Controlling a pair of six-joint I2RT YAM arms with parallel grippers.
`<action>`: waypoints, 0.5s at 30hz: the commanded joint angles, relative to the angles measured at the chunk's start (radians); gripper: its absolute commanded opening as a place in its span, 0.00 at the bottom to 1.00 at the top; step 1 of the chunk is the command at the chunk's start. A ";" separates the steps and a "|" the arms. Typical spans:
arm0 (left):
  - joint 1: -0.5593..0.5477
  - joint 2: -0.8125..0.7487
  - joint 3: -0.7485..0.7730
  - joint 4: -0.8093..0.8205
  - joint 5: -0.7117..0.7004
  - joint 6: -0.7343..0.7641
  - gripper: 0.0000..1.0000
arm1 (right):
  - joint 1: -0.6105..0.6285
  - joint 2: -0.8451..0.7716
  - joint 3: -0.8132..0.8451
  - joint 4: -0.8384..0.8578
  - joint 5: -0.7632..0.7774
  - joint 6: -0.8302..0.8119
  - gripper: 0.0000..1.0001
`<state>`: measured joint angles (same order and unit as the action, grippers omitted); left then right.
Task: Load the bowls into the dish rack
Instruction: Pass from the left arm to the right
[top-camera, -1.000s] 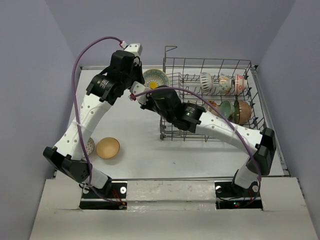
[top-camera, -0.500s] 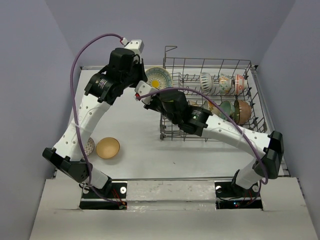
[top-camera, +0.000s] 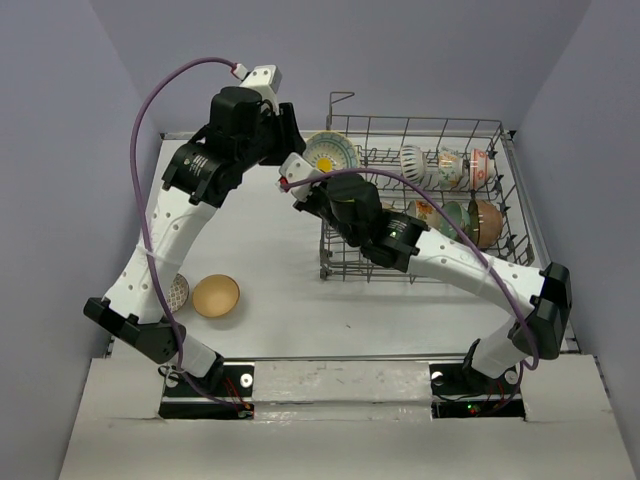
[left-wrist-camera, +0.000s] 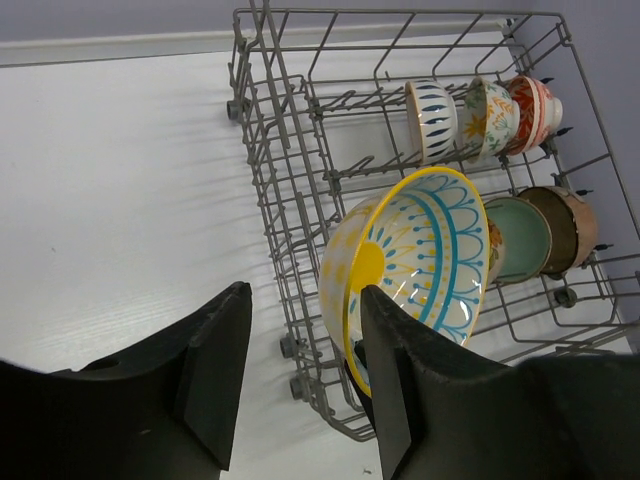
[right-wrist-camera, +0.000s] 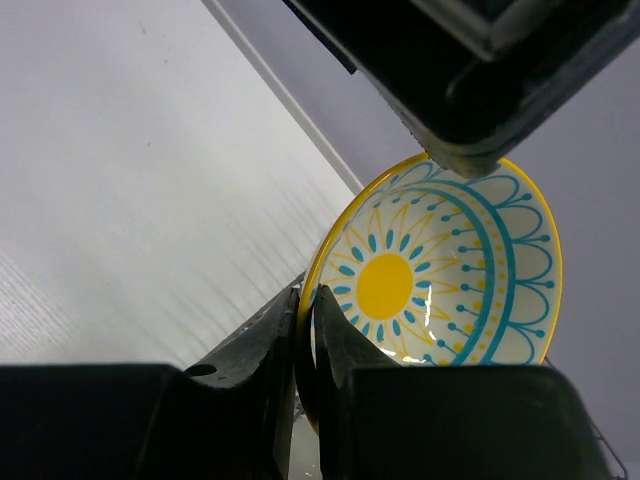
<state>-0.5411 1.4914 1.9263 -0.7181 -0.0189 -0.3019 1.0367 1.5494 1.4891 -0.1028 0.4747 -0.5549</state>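
From above, the left gripper (top-camera: 287, 135) and right gripper (top-camera: 303, 176) are meeting at the left edge of the dish rack (top-camera: 415, 121), with a yellow-and-blue bowl (top-camera: 329, 152) hanging on edge there. The left wrist view is showing that gripper's jaws spread, the bowl lying outside them above the rack wires, near other bowls (left-wrist-camera: 500, 110) standing between tines. The right wrist view is showing that gripper's fingers pinching the bowl's rim; placing it well likely means lifting it over the side wall, lowering it upright into a free slot, then loosening the pinch.
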 joint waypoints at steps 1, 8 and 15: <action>0.003 -0.008 0.046 0.054 0.014 -0.006 0.56 | -0.003 -0.055 0.010 0.130 0.041 -0.013 0.01; 0.003 -0.028 0.039 0.089 -0.140 -0.048 0.66 | -0.015 -0.040 0.019 0.175 0.117 -0.033 0.01; 0.013 -0.042 0.040 0.151 -0.191 -0.065 0.69 | -0.230 0.075 0.120 0.201 0.280 0.030 0.01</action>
<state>-0.5373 1.4902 1.9270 -0.6468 -0.1650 -0.3489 0.9474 1.5936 1.5223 -0.0257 0.6289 -0.5678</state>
